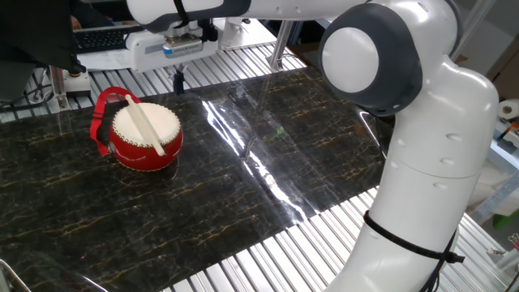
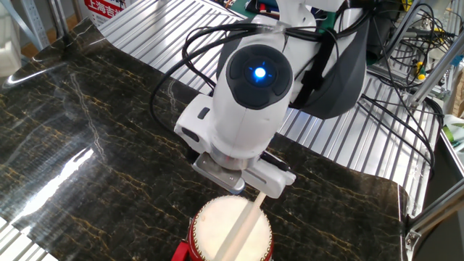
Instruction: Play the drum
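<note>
The small red drum (image 1: 144, 136) with a cream skin head and a red loop strap stands on the dark marbled table at the left. It also shows at the bottom edge of the other fixed view (image 2: 230, 230). A thin light wooden stick (image 1: 145, 123) lies loose across the drum head. My gripper (image 1: 178, 80) hangs above the table just behind and to the right of the drum, apart from it. Its dark fingers look pressed together with nothing between them. In the other fixed view the hand's body hides the fingers.
The dark marbled sheet (image 1: 268, 162) covers a ribbed metal table. The arm's large white base (image 1: 430, 162) stands at the right. Black cables (image 2: 406, 109) run over the metal surface behind the arm. A keyboard and clutter lie at the far left.
</note>
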`<state>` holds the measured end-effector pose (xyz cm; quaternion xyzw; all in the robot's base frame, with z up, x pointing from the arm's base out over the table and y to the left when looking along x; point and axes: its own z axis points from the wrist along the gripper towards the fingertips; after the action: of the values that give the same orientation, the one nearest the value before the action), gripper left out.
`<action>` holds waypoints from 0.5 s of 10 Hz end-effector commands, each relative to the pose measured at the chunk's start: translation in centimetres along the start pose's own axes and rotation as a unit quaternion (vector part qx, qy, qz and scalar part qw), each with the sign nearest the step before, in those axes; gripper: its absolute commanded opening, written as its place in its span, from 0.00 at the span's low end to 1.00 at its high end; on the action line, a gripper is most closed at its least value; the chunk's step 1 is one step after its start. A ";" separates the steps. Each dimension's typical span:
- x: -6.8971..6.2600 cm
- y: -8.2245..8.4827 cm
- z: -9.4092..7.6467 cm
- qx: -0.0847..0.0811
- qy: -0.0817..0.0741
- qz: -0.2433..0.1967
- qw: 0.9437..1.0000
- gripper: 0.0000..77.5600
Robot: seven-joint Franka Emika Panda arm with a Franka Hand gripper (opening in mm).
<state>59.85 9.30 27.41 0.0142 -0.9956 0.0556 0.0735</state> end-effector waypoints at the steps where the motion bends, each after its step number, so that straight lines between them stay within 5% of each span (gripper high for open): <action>1: -0.1 -0.8 -1.1 -0.015 -0.005 0.005 1.000 0.01; 5: 0.1 -5.5 -1.0 -0.037 -0.008 -0.010 0.999 0.01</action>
<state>60.24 6.79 28.68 0.0135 -0.9968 0.0342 0.0704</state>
